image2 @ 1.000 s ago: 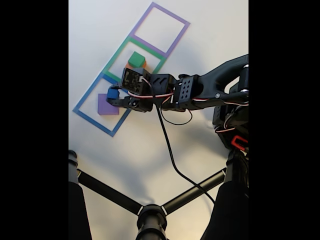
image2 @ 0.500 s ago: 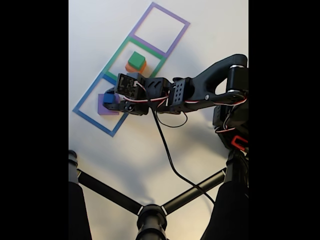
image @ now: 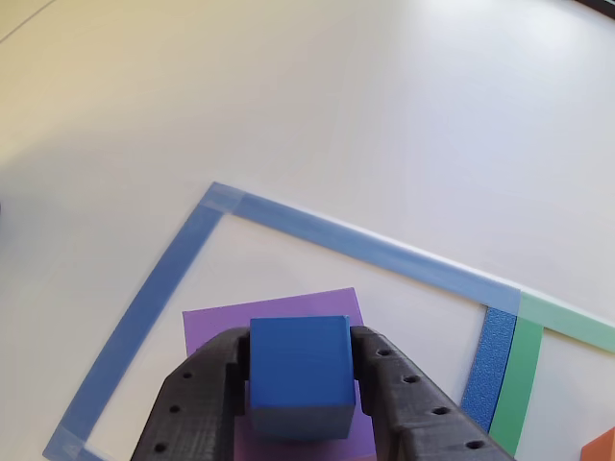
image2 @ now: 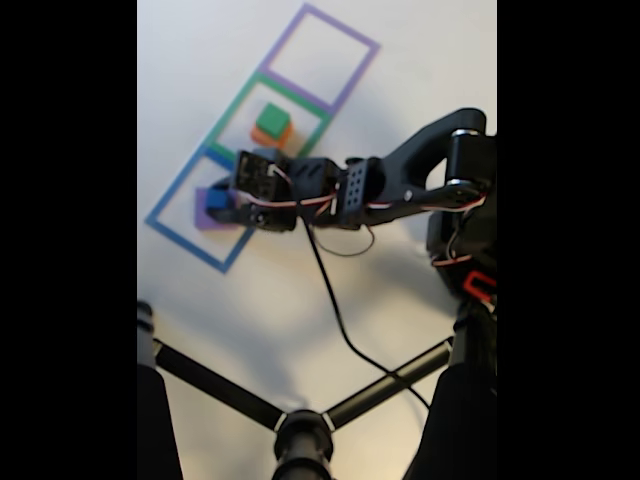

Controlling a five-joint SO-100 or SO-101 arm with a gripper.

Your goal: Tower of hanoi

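Note:
My gripper (image: 300, 357) is shut on the small blue cube (image: 300, 370), one black finger (image: 197, 394) on each side of it. The cube hangs right over the flat purple block (image: 288, 305), which lies inside the blue taped square (image: 365, 245); I cannot tell whether they touch. In the fixed view the gripper (image2: 218, 206) holds the blue cube (image2: 216, 199) above the purple block (image2: 203, 214). The green block (image2: 272, 119) sits stacked on the orange block (image2: 261, 137) in the middle green-taped square. An orange corner (image: 602, 448) shows at the lower right of the other view.
Three taped squares run in a diagonal row: blue (image2: 176, 227), green (image2: 236, 104) and purple (image2: 333, 50), the last with nothing in it. A black cable (image2: 335, 300) hangs from the arm. Black tripod legs (image2: 215, 385) cross the table's near side.
The gripper has carried the blue cube left and down, from over the edge of the purple block to right over it. The arm's elbow has moved left.

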